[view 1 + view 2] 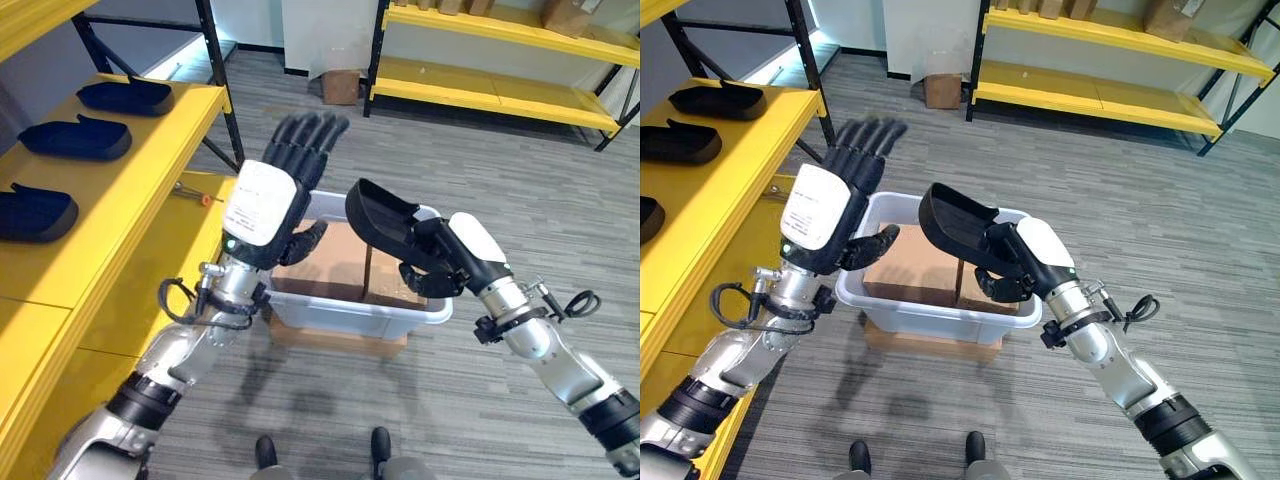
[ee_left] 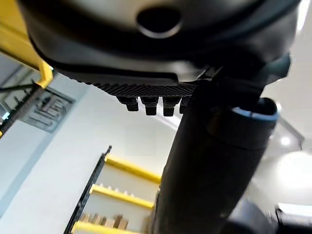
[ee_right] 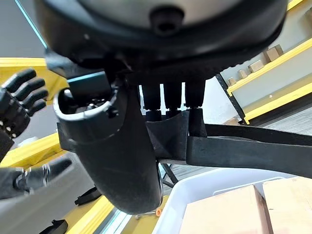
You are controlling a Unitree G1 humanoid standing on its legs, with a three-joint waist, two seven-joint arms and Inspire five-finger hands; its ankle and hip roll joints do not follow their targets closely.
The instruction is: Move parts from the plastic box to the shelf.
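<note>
Over the plastic box [image 1: 345, 312], the right hand [image 1: 445, 262] grips a black part [image 1: 380, 215] while the left hand [image 1: 275, 195] is raised beside it, fingers straight and empty.

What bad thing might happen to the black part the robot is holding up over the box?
1. The right hand pinches the black part by one end, above the plastic box; if the grip slips, it may drop back in.
2. The open left hand is raised close beside the part, so a handover could bump it loose.
3. The yellow shelf already holds three parts, so there is less room to set it down.
</note>
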